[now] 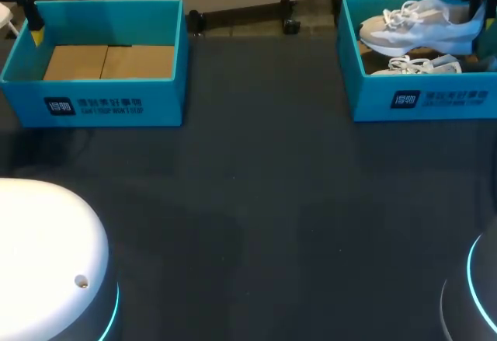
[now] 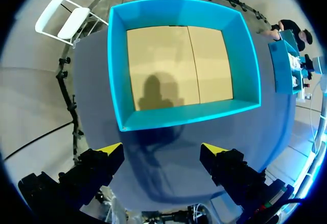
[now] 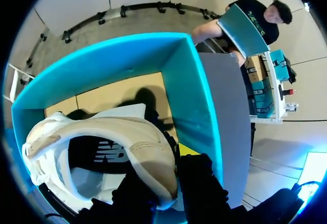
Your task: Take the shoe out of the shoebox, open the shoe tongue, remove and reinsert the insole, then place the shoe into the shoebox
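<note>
The right jaws are clenched on the heel collar of the pale shoe [image 3: 117, 129], one finger inside and one outside. They hold it raised over the right teal shoebox [image 3: 196, 96], where a second shoe [image 1: 415, 66] lies. The left jaws stand released, just outside a wall of the left shoebox [image 2: 179, 116], over the dark bench [image 1: 256, 201].

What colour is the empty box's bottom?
The box floor is tan, clearest in the left wrist view.

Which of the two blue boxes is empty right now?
The left box, only bare cardboard inside; the right box holds shoes.
</note>
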`<act>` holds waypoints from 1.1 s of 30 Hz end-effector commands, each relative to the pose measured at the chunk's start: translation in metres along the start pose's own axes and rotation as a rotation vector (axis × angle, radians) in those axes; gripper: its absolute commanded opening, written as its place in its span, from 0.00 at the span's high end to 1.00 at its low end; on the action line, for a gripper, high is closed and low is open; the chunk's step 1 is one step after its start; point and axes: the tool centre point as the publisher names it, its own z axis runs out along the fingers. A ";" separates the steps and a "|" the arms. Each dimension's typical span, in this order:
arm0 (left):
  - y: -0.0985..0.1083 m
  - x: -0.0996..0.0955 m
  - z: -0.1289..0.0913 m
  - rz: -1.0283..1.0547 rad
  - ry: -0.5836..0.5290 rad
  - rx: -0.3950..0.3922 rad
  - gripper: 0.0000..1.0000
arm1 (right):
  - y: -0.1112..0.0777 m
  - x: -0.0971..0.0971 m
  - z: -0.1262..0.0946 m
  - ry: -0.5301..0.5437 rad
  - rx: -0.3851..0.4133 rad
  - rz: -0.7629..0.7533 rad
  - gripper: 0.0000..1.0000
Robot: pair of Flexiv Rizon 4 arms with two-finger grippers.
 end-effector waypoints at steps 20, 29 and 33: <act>0.000 0.000 0.000 0.001 -0.001 -0.001 0.00 | 0.009 0.015 0.043 0.011 0.023 0.000 1.00; 0.000 0.000 0.000 0.001 -0.001 -0.001 0.00 | 0.010 0.018 0.051 -0.001 0.024 0.004 1.00; 0.000 0.000 0.000 0.001 -0.001 -0.001 0.00 | 0.009 0.019 0.057 0.014 0.040 -0.002 1.00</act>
